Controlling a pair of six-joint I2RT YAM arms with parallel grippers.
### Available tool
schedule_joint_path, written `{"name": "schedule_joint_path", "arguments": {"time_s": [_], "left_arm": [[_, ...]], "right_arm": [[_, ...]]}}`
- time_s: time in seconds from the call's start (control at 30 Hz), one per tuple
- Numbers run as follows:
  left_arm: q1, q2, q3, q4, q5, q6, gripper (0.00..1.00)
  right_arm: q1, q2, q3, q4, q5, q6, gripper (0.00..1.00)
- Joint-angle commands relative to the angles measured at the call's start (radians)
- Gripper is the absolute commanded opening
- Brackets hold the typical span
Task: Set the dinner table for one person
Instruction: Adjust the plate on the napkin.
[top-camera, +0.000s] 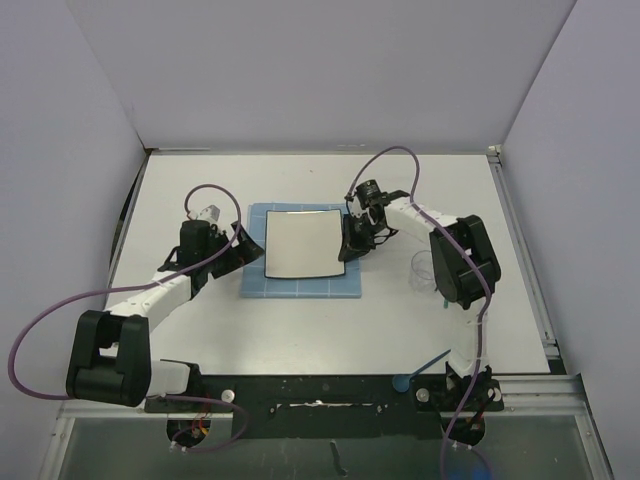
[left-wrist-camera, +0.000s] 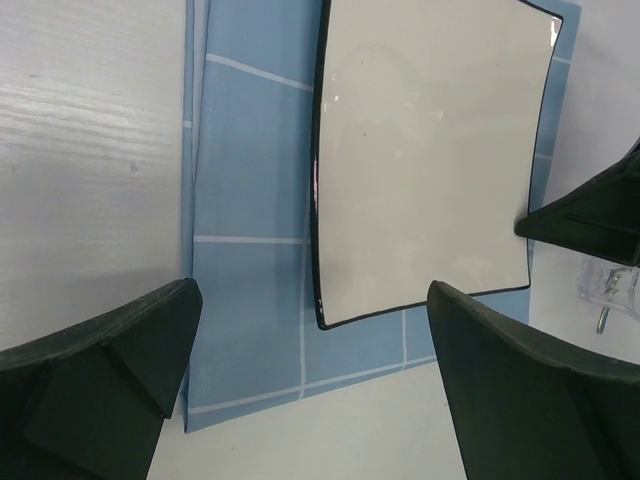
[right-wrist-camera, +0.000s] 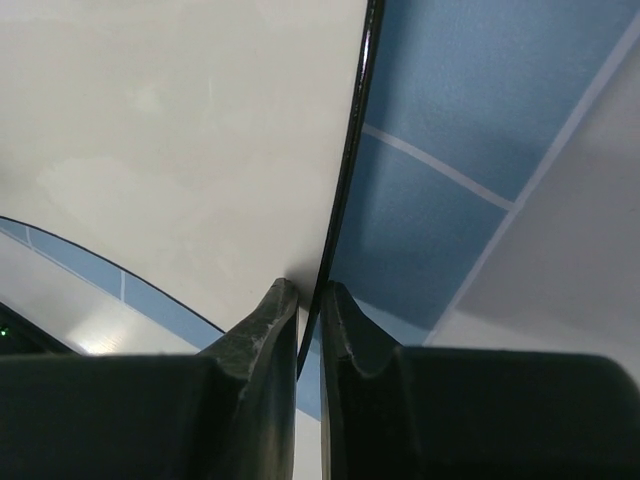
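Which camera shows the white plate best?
Top external: nearly the whole plate shows, on the blue placemat. Left wrist crops one edge; right wrist shows only part of the plate, its rim pinched by the right gripper.

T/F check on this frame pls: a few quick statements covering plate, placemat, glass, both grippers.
1. The plate lies within the outline of the blue placemat. True.
2. The right gripper is closed on the plate's rim. True.
3. The left gripper is shut on the placemat. False: its jaws are open and hold nothing, near the placemat's left edge.
4. The clear glass stands on the placemat. False: it stands on the bare table, to the right of the placemat.
5. The plate is round. False: it is square with a dark rim.
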Motion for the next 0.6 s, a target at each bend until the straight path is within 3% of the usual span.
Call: {"name": "schedule_joint_path", "arguments": {"time_s": [0.0,0.57], "left_arm": [[0.005,0.003,0.025,0.07,0.022,-0.008,0.97],[0.01,-0.019,0.005,0.08,0.036,-0.014,0.97]], "right_arm": [[0.069,-0.022,0.034,-0.01,0.007,-0.008,0.0],[0.134,-0.058,0.018,-0.039,0.061,0.002,0.0]]}}
